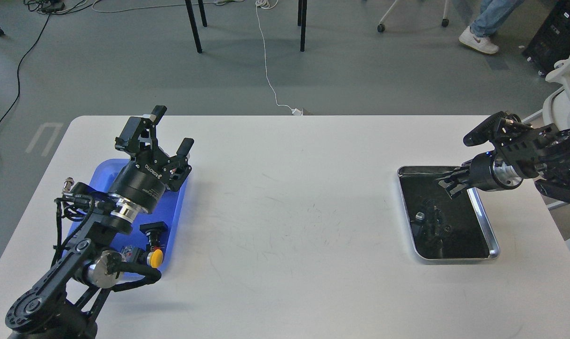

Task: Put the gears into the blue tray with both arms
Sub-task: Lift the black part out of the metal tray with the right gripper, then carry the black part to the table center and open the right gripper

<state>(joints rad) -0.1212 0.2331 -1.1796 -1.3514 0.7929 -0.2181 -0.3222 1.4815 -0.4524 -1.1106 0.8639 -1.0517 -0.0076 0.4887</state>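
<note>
The blue tray (177,207) lies at the table's left, largely covered by my left arm. My left gripper (172,130) hangs above the tray's far end, fingers wide apart with nothing between them. At the right, my right gripper (448,182) hovers over the far edge of the silver metal tray (494,248). It looks small and dark, so its fingers and anything between them cannot be made out. A cluster of small dark parts (431,223) lies on that tray's black inside; single gears cannot be told apart there.
In the blue tray's near half sit a push-button with a yellow cap (156,257) and a black part (154,229). The white table (294,212) spans between the two trays. A white chair (565,101) stands beyond the table's right edge.
</note>
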